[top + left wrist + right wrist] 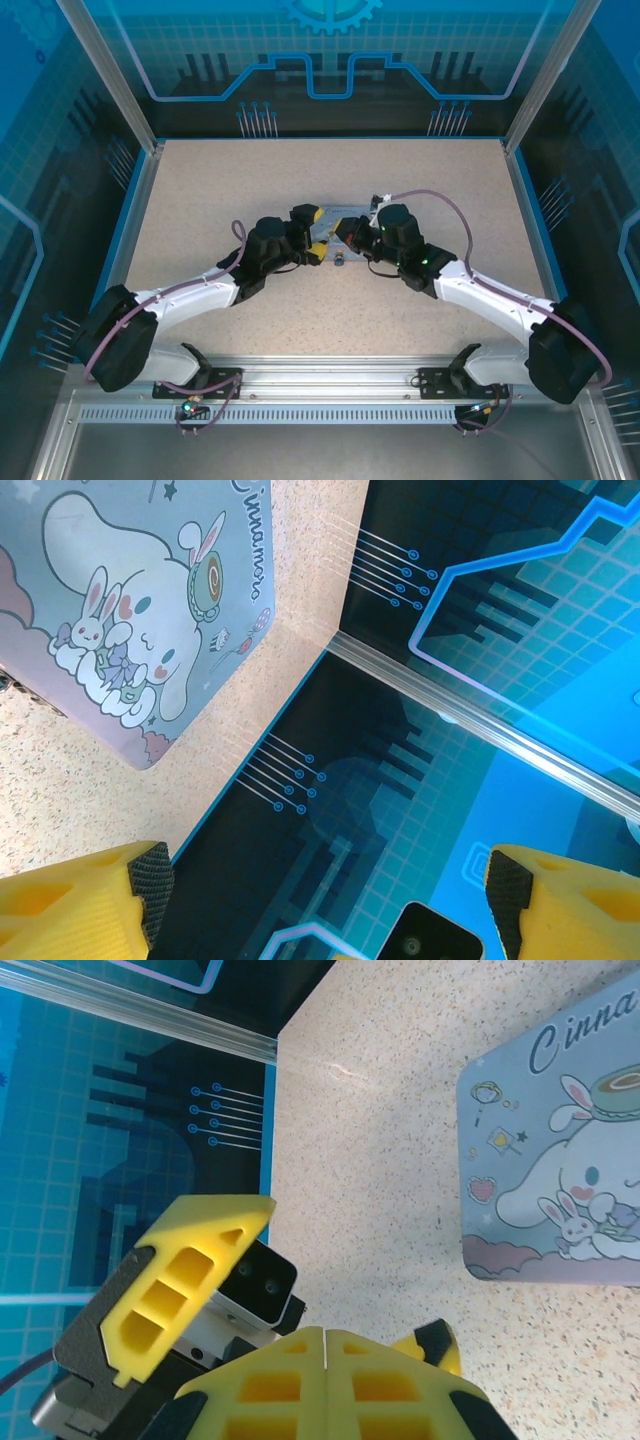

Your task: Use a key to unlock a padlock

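Tin [150,610], near which we see the left gripper [328,885] with fingers spread wide, the right gripper [325,1348] with fingers pressed together.

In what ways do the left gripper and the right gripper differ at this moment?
The left gripper has its jaws wide apart, with nothing gripped. The right gripper has its jaws pressed together; whether they pinch anything cannot be told. In the top view, the left gripper reaches in from the left and the right gripper from the right. Both are yellow-tipped, and they meet almost tip to tip near the cartoon tin at mid-table.
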You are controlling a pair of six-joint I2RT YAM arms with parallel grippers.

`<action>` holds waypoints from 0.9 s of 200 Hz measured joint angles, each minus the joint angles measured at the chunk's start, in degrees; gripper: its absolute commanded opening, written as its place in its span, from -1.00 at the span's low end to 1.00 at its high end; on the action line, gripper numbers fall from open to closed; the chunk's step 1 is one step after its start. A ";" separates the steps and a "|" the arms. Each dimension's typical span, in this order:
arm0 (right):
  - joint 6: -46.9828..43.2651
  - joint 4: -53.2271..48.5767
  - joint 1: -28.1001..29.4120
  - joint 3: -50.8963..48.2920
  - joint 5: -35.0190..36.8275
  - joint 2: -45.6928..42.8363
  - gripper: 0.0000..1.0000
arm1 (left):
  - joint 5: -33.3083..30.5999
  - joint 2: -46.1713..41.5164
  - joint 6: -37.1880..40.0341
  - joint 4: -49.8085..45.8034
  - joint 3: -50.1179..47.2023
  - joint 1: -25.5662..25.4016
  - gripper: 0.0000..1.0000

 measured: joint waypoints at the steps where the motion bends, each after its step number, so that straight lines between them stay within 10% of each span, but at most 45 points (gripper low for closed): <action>1: -0.02 0.02 0.00 0.04 0.02 0.04 -1.00 | -0.02 0.00 0.00 0.00 0.00 0.00 0.68; 180: 0.46 1.03 1.88 -0.46 2.14 1.11 -1.00 | 0.57 2.05 -0.26 3.98 0.07 -0.04 0.38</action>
